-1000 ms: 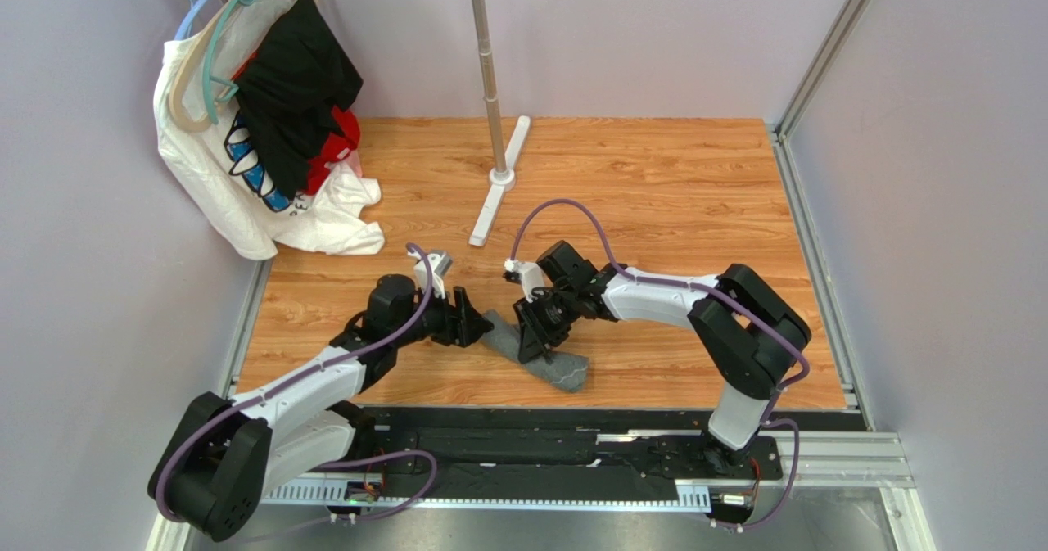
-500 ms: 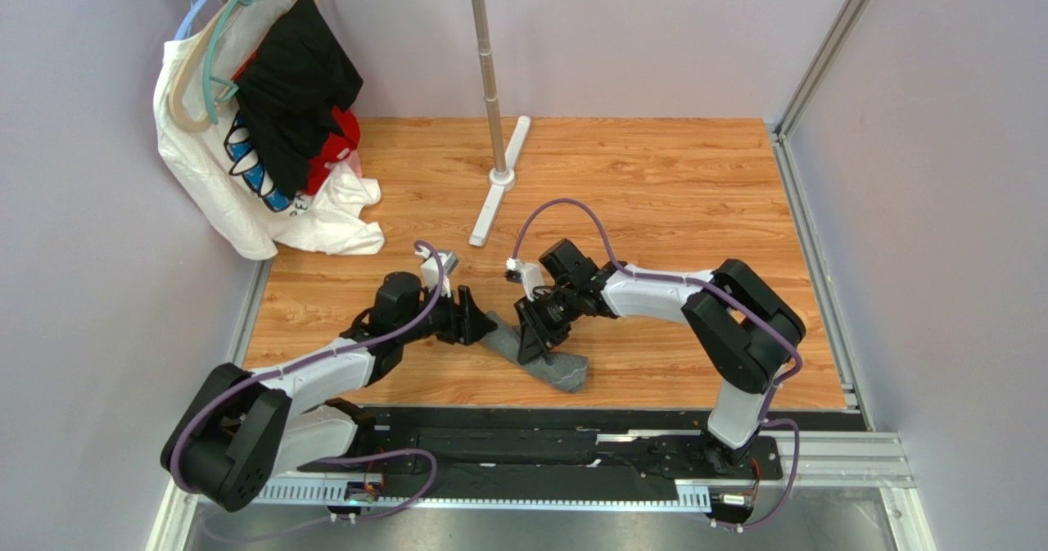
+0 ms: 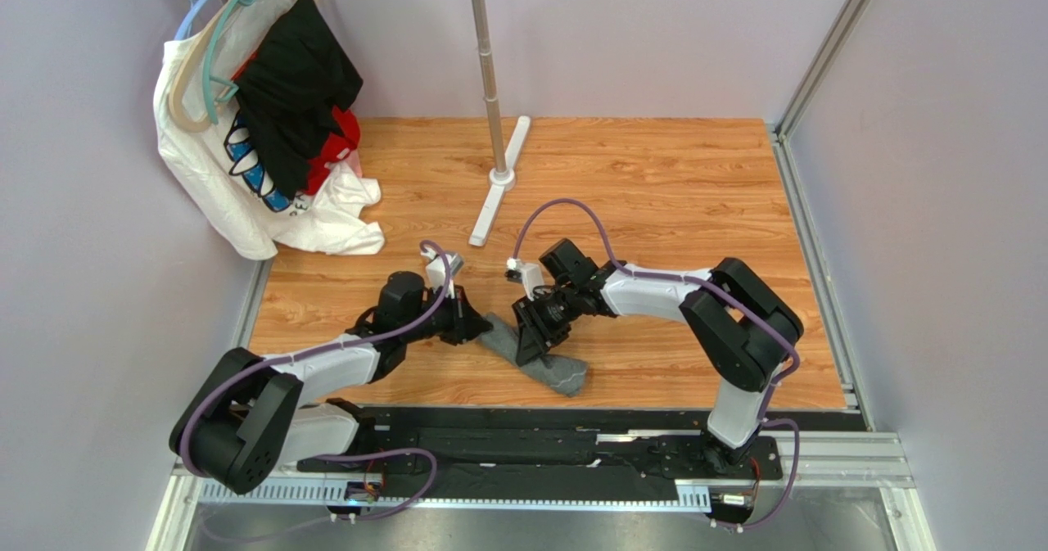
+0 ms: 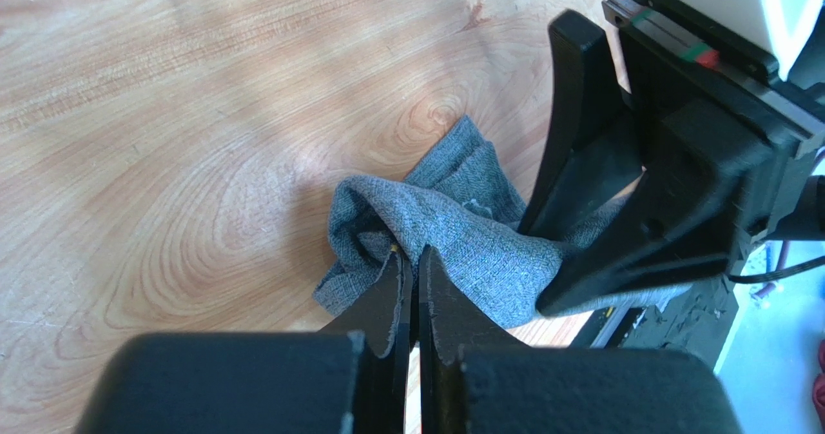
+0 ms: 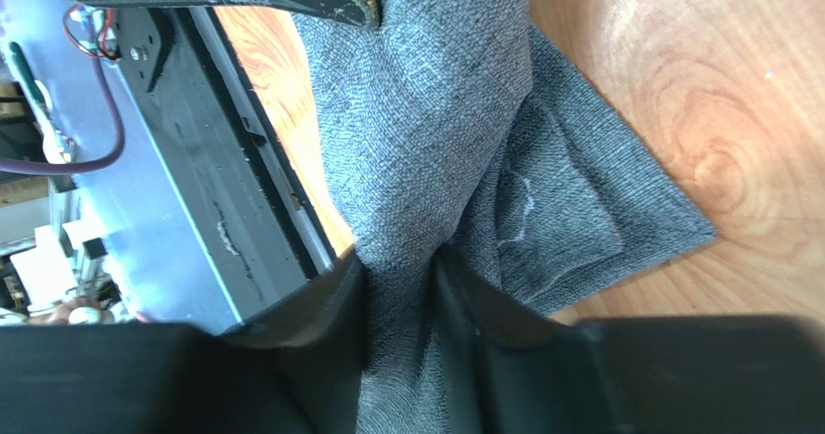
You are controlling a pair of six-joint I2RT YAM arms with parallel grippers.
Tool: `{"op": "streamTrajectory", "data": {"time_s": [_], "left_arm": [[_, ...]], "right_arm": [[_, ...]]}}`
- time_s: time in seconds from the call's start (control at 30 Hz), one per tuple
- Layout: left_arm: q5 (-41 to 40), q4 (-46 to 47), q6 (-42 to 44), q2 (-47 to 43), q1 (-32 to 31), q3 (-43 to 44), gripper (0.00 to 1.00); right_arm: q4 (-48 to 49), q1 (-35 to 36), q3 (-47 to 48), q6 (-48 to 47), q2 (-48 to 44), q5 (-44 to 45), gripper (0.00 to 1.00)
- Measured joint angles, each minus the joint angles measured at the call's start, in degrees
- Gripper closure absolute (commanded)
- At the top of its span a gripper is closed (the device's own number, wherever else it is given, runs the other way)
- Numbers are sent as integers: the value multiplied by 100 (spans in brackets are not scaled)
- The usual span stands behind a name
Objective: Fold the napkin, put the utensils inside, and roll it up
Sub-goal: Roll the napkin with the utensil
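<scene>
- Napkin: dark grey, bunched into a long rumpled bundle. It lies diagonally on the wood worktop, near the front edge and just beyond the black base rail.
- Its far end points toward the left arm and its near end toward the rail. A pale stitched line shows on one fold in the right wrist view.
- Right claw: grasping the napkin. A thick fold of cloth runs between both fingers and fills the gap. The claw sits over the middle of the bundle, pointing down.
- Left claw: clenched, with the fingers pressed together. The tips sit right at the crumpled far end of the napkin and touch the cloth. Can't tell if any fabric is actually pinched between them.
- The two claws are close together, one at the end of the bundle and one at its middle, not touching each other.
- Further out, a metal pole on a white base stands at the back centre of the worktop.
- Clothes in white, black and red hang on hangers in the back left corner, well apart from the napkin.
</scene>
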Motion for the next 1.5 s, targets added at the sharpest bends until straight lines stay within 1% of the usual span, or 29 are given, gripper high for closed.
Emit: {"op": "streamTrajectory", "data": {"time_s": [0.03, 0.1, 0.13, 0.23, 0.37, 0.5, 0.57, 0.63, 0.7, 0.73, 0.83, 0.97, 1.07, 1.17, 1.33, 1.5], "left_arm": [[7, -11, 0, -4, 0, 0, 100], [9, -57, 28, -31, 0, 0, 100], [9, -90, 46, -57, 0, 0, 100], [22, -203, 111, -177, -2, 0, 100], [24, -341, 232, -267, 2, 13, 100], [31, -494, 286, -221, 2, 74, 100], [28, -555, 299, -162, 2, 131, 100], [24, -612, 299, -114, 2, 190, 100], [17, -715, 297, -81, 2, 256, 100], [11, -758, 297, -66, 2, 289, 100], [4, -916, 297, -9, 2, 393, 100], [-9, -1163, 302, 98, 2, 575, 100], [-11, -1266, 319, 197, 2, 686, 100], [-11, -1296, 323, 269, 2, 726, 100], [4, -1309, 339, 330, 2, 730, 100], [26, -1333, 348, 345, 2, 756, 100]], "right_arm": [[-7, -2, 0, 24, 0, 2, 46], [-31, 0, 0, 48, -70, 37, 39], [-66, 0, 0, 61, -118, 81, 29], [-262, 9, -2, 74, -332, 293, 27], [-660, 24, -17, 81, -791, 874, 27], [-868, 238, -24, 136, -1408, 1825, 27], [-870, 656, -57, 168, -1735, 2605, 27], [-835, 1314, -125, 179, -1993, 3473, 27], [-737, 1867, -203, 181, -2072, 4133, 27], [-684, 2203, -258, 184, -2068, 4531, 27], [-612, 2872, -413, 190, -1965, 5534, 27], [-507, 3401, -485, 166, -1727, 6509, 28], [-372, 3617, -485, 118, -1526, 7010, 28], [-271, 3681, -492, 28, -1414, 7265, 29], [-59, 3668, -492, -133, -1187, 7506, 30], [35, 3517, -525, -201, -962, 7495, 31]]}}
